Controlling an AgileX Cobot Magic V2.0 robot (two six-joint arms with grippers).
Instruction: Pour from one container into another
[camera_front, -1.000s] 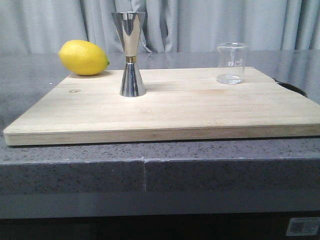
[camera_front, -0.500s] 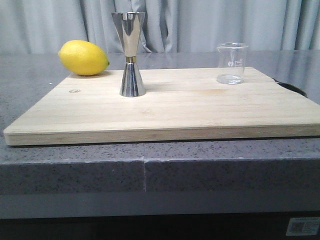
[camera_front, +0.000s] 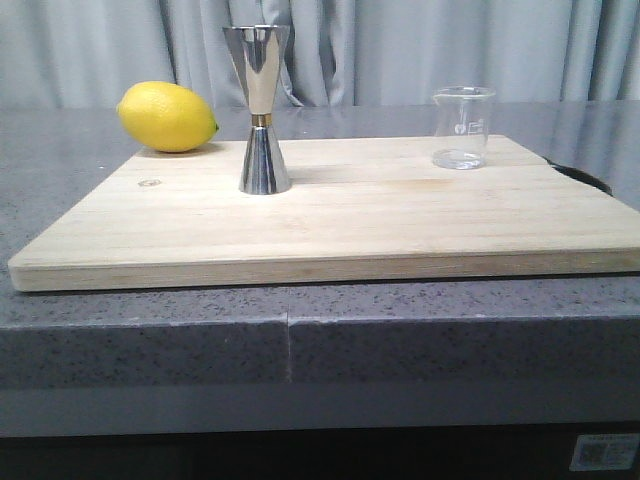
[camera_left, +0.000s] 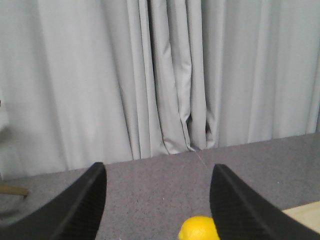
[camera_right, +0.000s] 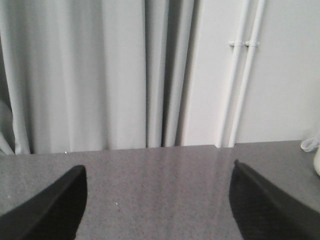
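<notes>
A small clear glass beaker (camera_front: 463, 127) stands upright at the back right of the wooden cutting board (camera_front: 340, 215). The tall steel hourglass jigger (camera_front: 262, 108), gold band at its waist, stands upright at the board's back left. Neither arm shows in the front view. My left gripper (camera_left: 157, 172) is open above the grey counter, with nothing between its fingers. My right gripper (camera_right: 159, 175) is open too, over bare counter. Neither wrist view shows the beaker or the jigger.
A yellow lemon (camera_front: 167, 116) lies on the board's back left corner; it also peeks up in the left wrist view as the lemon (camera_left: 199, 229). Grey curtains (camera_front: 420, 50) hang behind. A dark object (camera_front: 585, 177) sits past the board's right edge.
</notes>
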